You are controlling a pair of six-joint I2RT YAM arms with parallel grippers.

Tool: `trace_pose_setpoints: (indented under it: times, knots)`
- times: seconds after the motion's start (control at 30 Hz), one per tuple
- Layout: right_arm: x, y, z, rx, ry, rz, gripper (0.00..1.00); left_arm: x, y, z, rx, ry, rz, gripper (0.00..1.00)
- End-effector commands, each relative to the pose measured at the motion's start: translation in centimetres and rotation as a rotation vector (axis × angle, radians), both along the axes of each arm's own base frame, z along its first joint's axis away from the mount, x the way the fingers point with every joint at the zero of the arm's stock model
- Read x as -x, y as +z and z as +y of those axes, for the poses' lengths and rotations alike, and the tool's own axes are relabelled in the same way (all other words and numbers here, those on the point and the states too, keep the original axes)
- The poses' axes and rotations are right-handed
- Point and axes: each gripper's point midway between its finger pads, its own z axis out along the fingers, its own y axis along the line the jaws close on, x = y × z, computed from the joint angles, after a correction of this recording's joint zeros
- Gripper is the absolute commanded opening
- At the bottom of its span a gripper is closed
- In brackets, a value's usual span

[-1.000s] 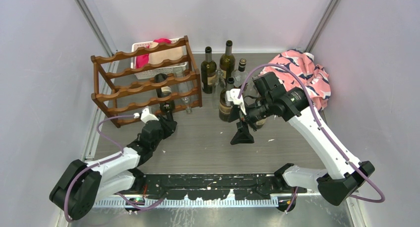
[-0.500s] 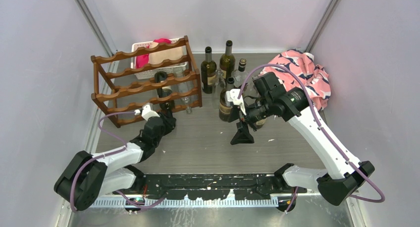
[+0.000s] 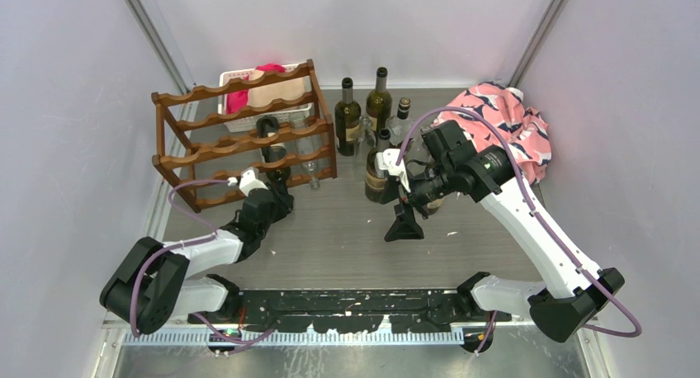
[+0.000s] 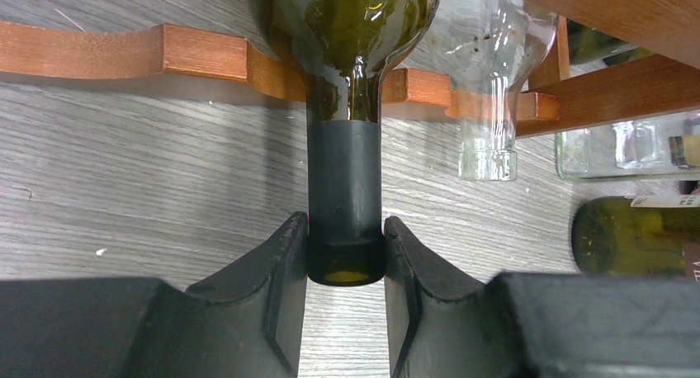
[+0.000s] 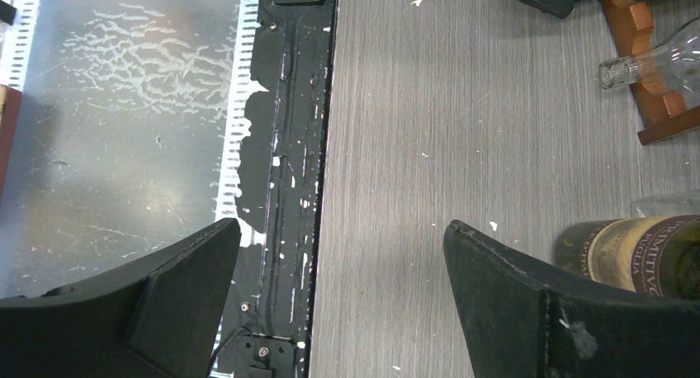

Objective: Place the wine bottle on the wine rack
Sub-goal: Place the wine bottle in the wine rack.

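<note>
While left tool (image 4: 345, 254) pinches wine bottle (image 4: 347, 31) at neck — body across wine rack (image 4: 99, 52) rail — right tool (image 5: 338, 229) hangs spread over desk (image 5: 462, 106).

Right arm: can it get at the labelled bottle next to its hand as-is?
Likely yes. The right hand is open and empty, and the labelled bottle sits just beside one finger with nothing between; it would need a sideways shift to straddle it.
</note>
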Motion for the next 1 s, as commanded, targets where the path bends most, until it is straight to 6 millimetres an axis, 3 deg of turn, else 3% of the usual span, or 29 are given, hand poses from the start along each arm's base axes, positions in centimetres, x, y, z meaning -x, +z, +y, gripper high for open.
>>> trace_pose_setpoints:
  times: [0.0, 0.23, 0.43, 0.6, 0.77, 0.97]
  knots:
    - [0.1, 0.4, 0.3, -0.019, 0.023, -0.021, 0.98, -2.1, 2.9, -0.7, 0.036, 0.006, -0.094, 0.00]
    - [0.3, 0.5, 0.2, -0.019, 0.028, -0.024, 0.98, -2.9, 4.0, 0.1, 0.019, 0.041, -0.119, 0.00]
    - [0.3, 0.4, 0.1, -0.016, 0.030, -0.025, 0.98, -3.4, 3.5, 0.5, 0.008, 0.050, -0.103, 0.05]
    - [0.4, 0.5, 0.1, -0.016, 0.033, -0.027, 0.98, -3.1, 2.8, 0.6, 0.006, 0.049, -0.080, 0.19]
    - [0.5, 0.5, 0.1, -0.017, 0.035, -0.027, 0.98, -2.6, 2.3, 0.7, 0.004, 0.044, -0.056, 0.46]
    - [0.5, 0.4, 0.1, -0.016, 0.037, -0.024, 0.98, -1.7, 2.3, 0.8, -0.007, 0.027, -0.021, 0.67]
